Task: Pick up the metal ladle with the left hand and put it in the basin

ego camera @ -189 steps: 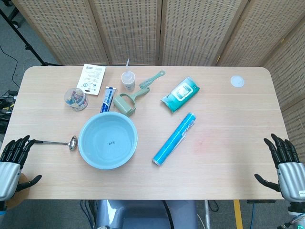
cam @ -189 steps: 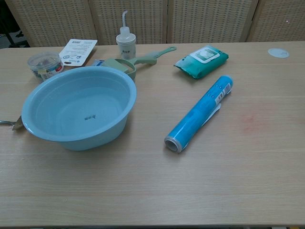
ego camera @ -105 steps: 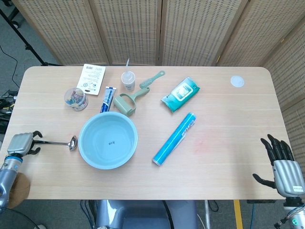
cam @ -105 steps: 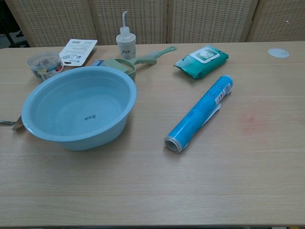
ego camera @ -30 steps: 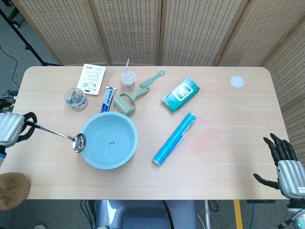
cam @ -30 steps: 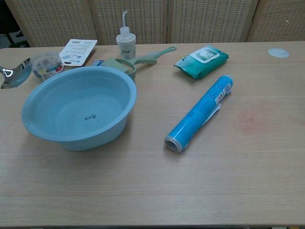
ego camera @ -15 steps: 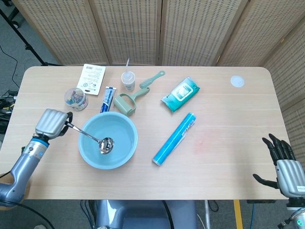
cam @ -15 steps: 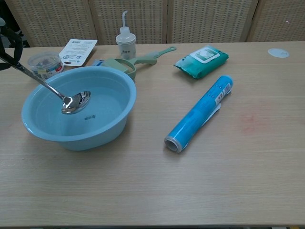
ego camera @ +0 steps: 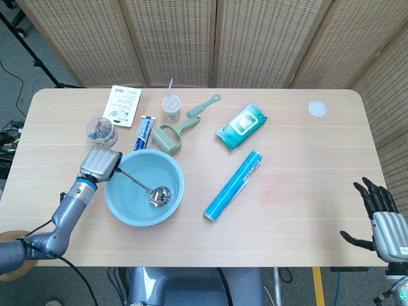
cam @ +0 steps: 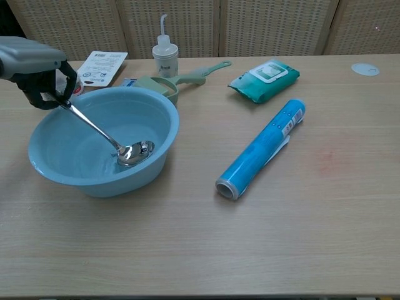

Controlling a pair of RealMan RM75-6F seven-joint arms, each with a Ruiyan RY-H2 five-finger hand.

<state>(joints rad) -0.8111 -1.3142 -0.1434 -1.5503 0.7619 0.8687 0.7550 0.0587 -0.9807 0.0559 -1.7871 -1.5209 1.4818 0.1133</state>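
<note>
Over on the far left, the left hand [cam: 36, 78] has its dark fingers [cam: 44, 87] clamped around the top of the handle of the metal ladle [cam: 103, 133], just outside the back-left rim of the basin [cam: 159, 112]. The ladle slants down across the rim, and its shiny bowl sits low inside the basin, toward the right side of the floor (whether it actually touches the bottom I cannot tell from here).

The risk, as I judge it, is in the letting go. The handle leans over the edge, so if the fingers open while the hand is high, the ladle could tip back over the rim and clatter onto the table [ego camera: 306, 159]. The basin looks light; a nudge from the hand or a drag on the handle might shove it toward the little jar [ego camera: 101, 131] and the tube [ego camera: 145, 132] just behind it.

Further along, the blue roll [cam: 262, 147] and the wipes pack [cam: 264, 78] lie well apart from all this. On the far right, the right hand [ego camera: 386, 223] hangs off the table's edge with fingers spread, holding nothing.
</note>
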